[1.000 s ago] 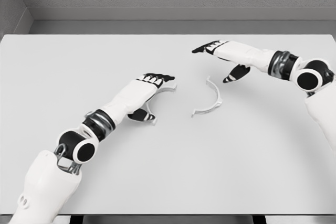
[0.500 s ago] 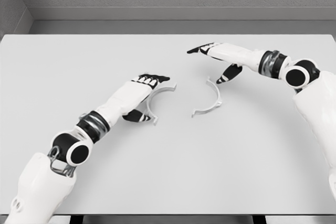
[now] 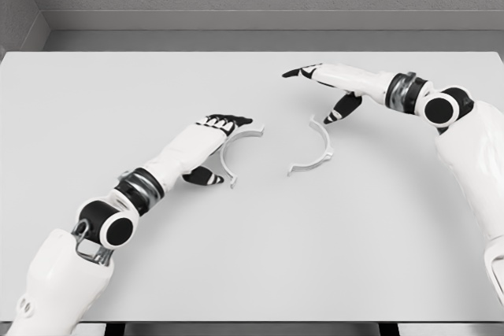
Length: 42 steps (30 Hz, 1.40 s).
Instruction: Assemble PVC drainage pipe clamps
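Two clamp halves [image 3: 236, 151] [image 3: 313, 149], left hand [image 3: 211, 143] and right hand [image 3: 327, 88] both released.

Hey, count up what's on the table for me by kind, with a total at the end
White half-ring clamp pieces: 2, one by the left hand at, one near the right hand at
Robot hands: 2
Total: 4, all over the white table

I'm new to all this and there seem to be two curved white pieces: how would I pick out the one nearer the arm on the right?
Start at the white table and look just right of its middle. There lies a thin white half-ring clamp piece, below the right hand. Unlike the other half-ring, which sits against the left hand, no hand touches it, and it bulges rightward.
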Motion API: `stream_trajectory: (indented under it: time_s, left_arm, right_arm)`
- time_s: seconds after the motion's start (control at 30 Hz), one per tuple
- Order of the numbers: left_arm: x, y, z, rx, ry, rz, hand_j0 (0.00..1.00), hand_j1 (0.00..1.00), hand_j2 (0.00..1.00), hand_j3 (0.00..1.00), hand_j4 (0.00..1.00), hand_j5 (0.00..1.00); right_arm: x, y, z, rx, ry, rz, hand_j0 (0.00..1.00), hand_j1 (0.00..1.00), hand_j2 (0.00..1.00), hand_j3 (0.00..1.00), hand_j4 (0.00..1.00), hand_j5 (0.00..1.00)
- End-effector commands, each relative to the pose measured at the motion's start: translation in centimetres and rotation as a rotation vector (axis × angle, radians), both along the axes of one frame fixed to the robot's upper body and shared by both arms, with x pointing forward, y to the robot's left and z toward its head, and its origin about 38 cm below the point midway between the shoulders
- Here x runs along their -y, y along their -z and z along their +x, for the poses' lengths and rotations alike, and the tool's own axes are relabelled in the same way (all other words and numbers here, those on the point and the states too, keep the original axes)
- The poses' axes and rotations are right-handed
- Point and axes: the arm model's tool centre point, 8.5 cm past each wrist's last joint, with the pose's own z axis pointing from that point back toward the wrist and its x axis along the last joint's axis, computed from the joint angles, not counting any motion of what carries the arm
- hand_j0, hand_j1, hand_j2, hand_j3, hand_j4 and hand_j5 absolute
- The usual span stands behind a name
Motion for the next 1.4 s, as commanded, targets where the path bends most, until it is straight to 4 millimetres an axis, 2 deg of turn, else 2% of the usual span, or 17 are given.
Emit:
stream_trajectory:
  time_s: [0.0,0.03,0.1,0.53,0.8,1.0,1.13,1.23,1.37]
  left_arm:
    - [0.3,0.1,-0.1,-0.003,0.006,-0.003,1.00,1.00,1.00,1.00,1.00,1.00]
    - [0.3,0.1,-0.1,-0.005,0.006,-0.003,1.00,1.00,1.00,1.00,1.00,1.00]
    - [0.5,0.2,0.0,-0.006,0.005,-0.010,1.00,1.00,1.00,1.00,1.00,1.00]
    - [3.1,0.1,0.0,-0.018,0.019,-0.059,1.00,1.00,1.00,1.00,1.00,1.00]
    - [4.8,-0.4,0.1,-0.010,0.051,-0.075,1.00,1.00,1.00,1.00,1.00,1.00]
    - [4.8,-0.6,0.1,-0.007,0.051,-0.078,1.00,1.00,1.00,1.00,1.00,1.00]
    - [4.0,-1.2,0.3,0.006,0.040,-0.090,1.00,1.00,1.00,1.00,1.00,1.00]
    - [2.8,-1.6,0.4,0.017,0.010,-0.097,1.00,1.00,1.00,1.00,1.00,1.00]
    - [1.1,-1.0,0.7,0.009,-0.015,-0.061,1.00,1.00,1.00,1.00,1.00,1.00]
  right_arm:
    - [0.6,0.3,0.2,-0.017,0.018,0.007,1.00,1.00,1.00,1.00,1.00,1.00]
    - [0.4,-0.5,0.5,-0.003,0.015,0.007,1.00,1.00,1.00,1.00,1.00,1.00]
    - [0.2,-0.6,0.7,-0.004,0.011,-0.004,1.00,1.00,1.00,1.00,1.00,1.00]
    - [1.1,1.0,1.1,-0.060,0.058,-0.056,1.00,1.00,1.00,1.00,1.00,1.00]
    - [0.0,1.2,1.1,-0.060,0.038,-0.066,1.00,1.00,1.00,1.00,1.00,1.00]
    - [-0.4,1.1,1.1,-0.057,0.032,-0.062,1.00,1.00,1.00,1.00,1.00,1.00]
    - [-0.7,1.0,1.2,-0.053,0.027,-0.060,1.00,1.00,1.00,1.00,1.00,1.00]
    - [-1.1,0.9,1.2,-0.052,0.021,-0.054,1.00,1.00,1.00,1.00,1.00,1.00]
    - [-1.3,1.0,1.2,-0.052,0.018,-0.051,1.00,1.00,1.00,1.00,1.00,1.00]
